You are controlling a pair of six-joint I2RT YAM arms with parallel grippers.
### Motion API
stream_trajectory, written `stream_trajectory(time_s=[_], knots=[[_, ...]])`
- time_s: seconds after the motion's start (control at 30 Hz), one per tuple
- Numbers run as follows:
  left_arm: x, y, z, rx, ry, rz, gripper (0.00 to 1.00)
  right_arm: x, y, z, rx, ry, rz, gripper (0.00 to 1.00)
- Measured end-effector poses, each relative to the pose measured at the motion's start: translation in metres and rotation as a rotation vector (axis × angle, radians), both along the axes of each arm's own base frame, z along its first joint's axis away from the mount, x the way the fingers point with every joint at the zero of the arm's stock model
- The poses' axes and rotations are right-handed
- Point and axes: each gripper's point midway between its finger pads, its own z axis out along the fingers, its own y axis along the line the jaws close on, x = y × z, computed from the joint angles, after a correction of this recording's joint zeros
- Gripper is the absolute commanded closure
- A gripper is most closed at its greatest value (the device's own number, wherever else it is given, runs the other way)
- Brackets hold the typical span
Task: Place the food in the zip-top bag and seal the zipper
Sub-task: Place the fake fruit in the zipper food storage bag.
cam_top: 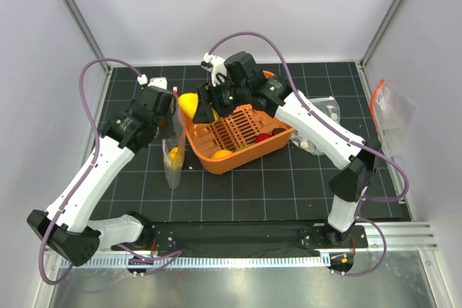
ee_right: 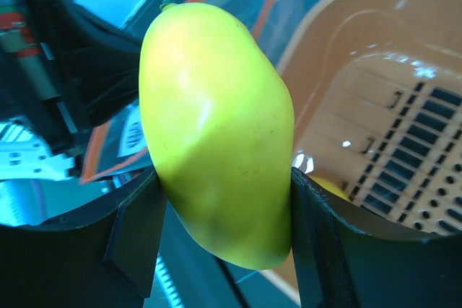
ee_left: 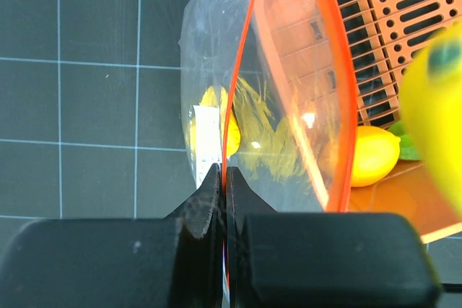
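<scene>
My left gripper [ee_left: 224, 182] is shut on one lip of the zip-top bag [ee_left: 281, 106], pinching its orange-red zipper [ee_left: 242, 70]. The bag hangs open beside the orange basket [cam_top: 216, 164], with a yellow piece of food [ee_left: 216, 124] inside it. In the top view the bag [cam_top: 173, 158] hangs below the left gripper [cam_top: 172, 117]. My right gripper [ee_right: 227, 229] is shut on a yellow-green mango [ee_right: 216, 128] and holds it above the bag's mouth by the basket's left end, where it also shows from above [cam_top: 189, 103]. A lemon [ee_left: 372, 153], a red piece [cam_top: 263, 137] and a green piece lie in the basket.
The orange basket [ee_right: 375, 91] sits mid-table, tilted. A clear bag printed with white dots [cam_top: 321, 124] lies to its right under the right arm. Another clear pouch with an orange strip [cam_top: 390, 110] leans at the right wall. White walls enclose the black gridded mat.
</scene>
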Motion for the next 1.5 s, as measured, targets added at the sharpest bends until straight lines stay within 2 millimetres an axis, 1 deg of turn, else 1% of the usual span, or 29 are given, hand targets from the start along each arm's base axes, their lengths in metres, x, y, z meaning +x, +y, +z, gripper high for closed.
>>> stream_trajectory(time_s=[0.1,0.23,0.3,0.4,0.6,0.7,0.83,1.03,1.13,1.23,1.27,1.43,1.5], knots=[[-0.001,0.000,0.002,-0.004,-0.006,-0.001,1.00,-0.014,0.007,0.012,0.008,0.037,0.012,0.84],[-0.001,0.000,0.002,-0.007,-0.011,0.003,1.00,-0.025,0.024,0.035,0.041,0.080,0.008,0.85],[-0.001,0.002,0.004,-0.010,-0.018,0.007,1.00,-0.028,0.028,0.036,0.043,0.126,-0.007,0.87],[-0.002,0.003,0.004,-0.012,-0.022,0.007,1.00,-0.032,0.034,0.027,0.034,0.213,-0.032,0.88],[-0.003,0.003,0.003,-0.016,-0.024,0.006,1.00,-0.037,0.044,-0.014,-0.060,0.359,-0.072,0.88],[-0.004,0.003,0.005,-0.020,-0.033,0.006,1.00,-0.037,0.046,-0.028,-0.100,0.409,-0.092,0.88],[-0.003,0.003,0.008,-0.027,-0.045,0.006,1.00,-0.036,0.046,-0.034,-0.134,0.446,-0.126,0.88],[-0.002,0.001,0.010,-0.037,-0.058,-0.001,1.00,-0.039,0.031,-0.037,-0.187,0.512,-0.200,0.88],[-0.002,-0.005,0.008,-0.062,-0.057,-0.021,1.00,-0.040,0.030,-0.039,-0.192,0.541,-0.217,0.87],[-0.004,-0.013,0.003,-0.097,-0.044,-0.046,1.00,-0.040,0.032,-0.040,-0.184,0.570,-0.236,0.81],[-0.004,-0.015,0.001,-0.108,-0.037,-0.054,1.00,-0.040,0.033,-0.039,-0.181,0.579,-0.241,0.77],[-0.004,-0.026,-0.001,-0.154,-0.029,-0.078,1.00,-0.038,0.038,-0.041,-0.164,0.629,-0.264,0.75],[-0.004,-0.027,-0.001,-0.159,-0.028,-0.081,1.00,-0.037,0.042,-0.042,-0.152,0.647,-0.273,0.62]])
